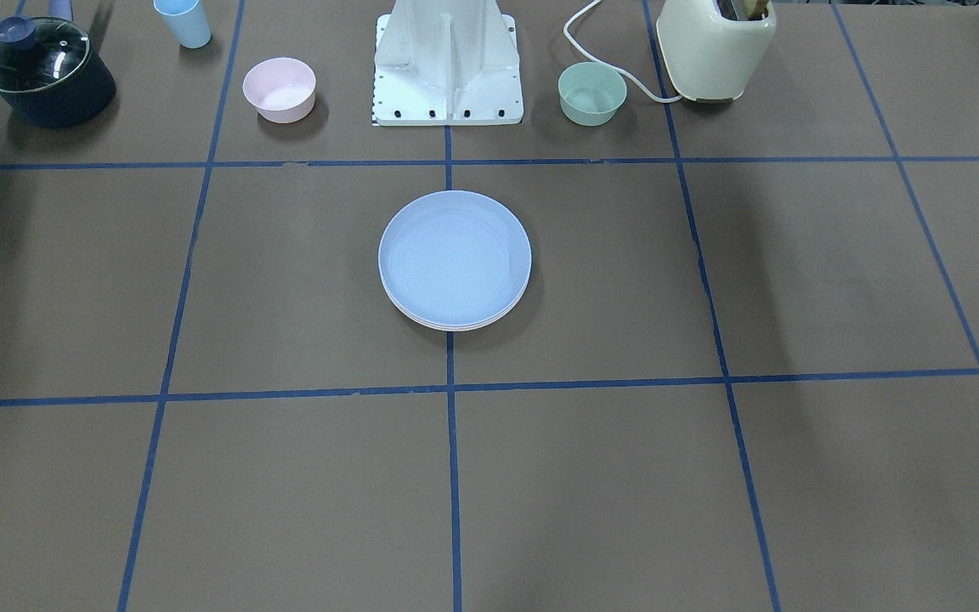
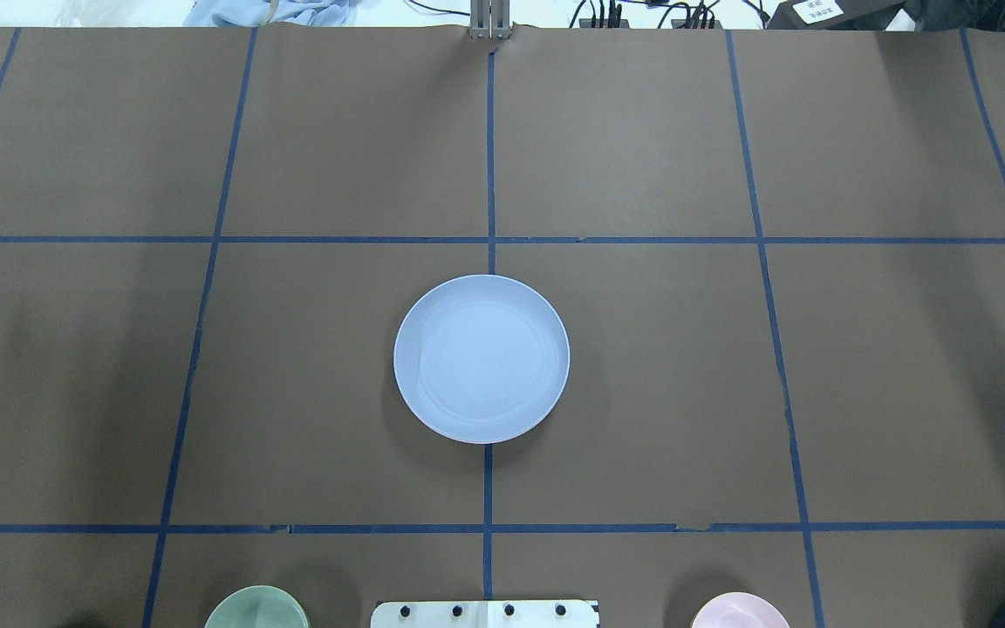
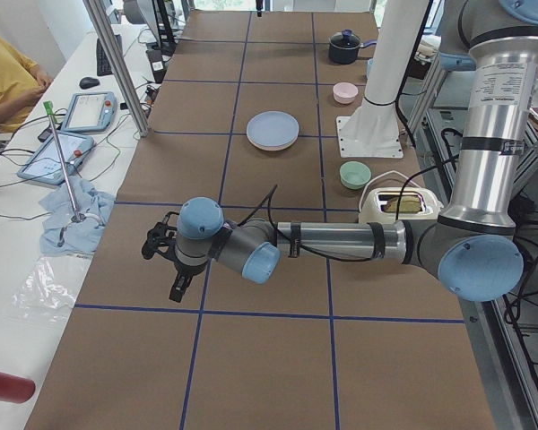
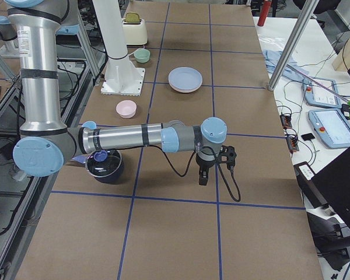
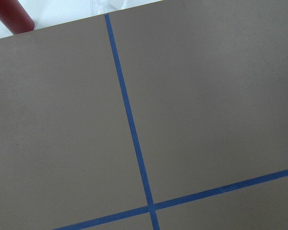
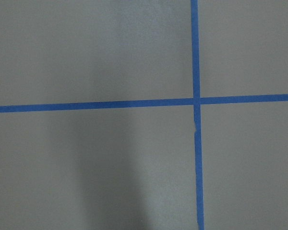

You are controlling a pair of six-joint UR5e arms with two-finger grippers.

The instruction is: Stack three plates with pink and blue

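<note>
The light blue plate (image 1: 454,255) lies on top of a stack in the middle of the table, also seen in the overhead view (image 2: 481,358). Pale rims of plates under it (image 1: 455,325) show at its front edge; I cannot tell pink from cream there. Neither gripper is near the stack. My left gripper (image 3: 164,262) shows only in the exterior left view, hovering over bare table far from the plates. My right gripper (image 4: 217,168) shows in the exterior right view, likewise over bare table. Both are open.
By the robot base (image 1: 447,64) stand a small pink bowl (image 1: 279,87), a green bowl (image 1: 591,92), a blue cup (image 1: 183,21), a lidded dark pot (image 1: 43,72) and a cream toaster (image 1: 715,47). Both wrist views show brown table with blue tape lines.
</note>
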